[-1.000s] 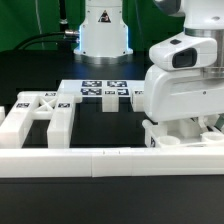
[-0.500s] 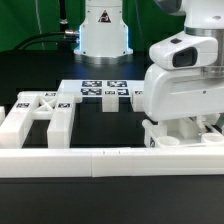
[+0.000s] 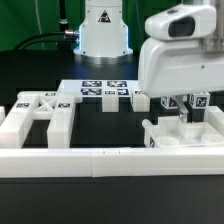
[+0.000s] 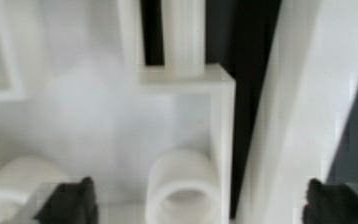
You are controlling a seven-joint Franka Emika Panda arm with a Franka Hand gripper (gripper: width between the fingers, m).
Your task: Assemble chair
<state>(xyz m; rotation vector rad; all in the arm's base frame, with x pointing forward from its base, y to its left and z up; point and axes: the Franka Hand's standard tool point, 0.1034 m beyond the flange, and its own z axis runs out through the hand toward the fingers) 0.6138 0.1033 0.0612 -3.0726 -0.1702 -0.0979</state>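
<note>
The chair lies in loose white parts. A tagged frame-like part (image 3: 40, 112) rests at the exterior view's left. Another chair part (image 3: 180, 135) sits at the exterior view's right against the rail, with tagged pieces (image 3: 201, 100) behind it. My gripper (image 3: 185, 110) hangs just above this right part. In the wrist view the gripper (image 4: 202, 202) is open, and its dark fingertips (image 4: 66, 202) stand wide apart. A rounded white peg (image 4: 185, 195) of the part lies below between them, touching neither finger.
A long plain white border rail (image 3: 90, 160) runs along the front. The marker board (image 3: 100, 90) lies flat in the middle behind the parts. The robot base (image 3: 103, 30) stands at the back on the black table.
The gripper has lifted off the right chair part and its fingers have spread apart. The part stays where it was by the rail.
</note>
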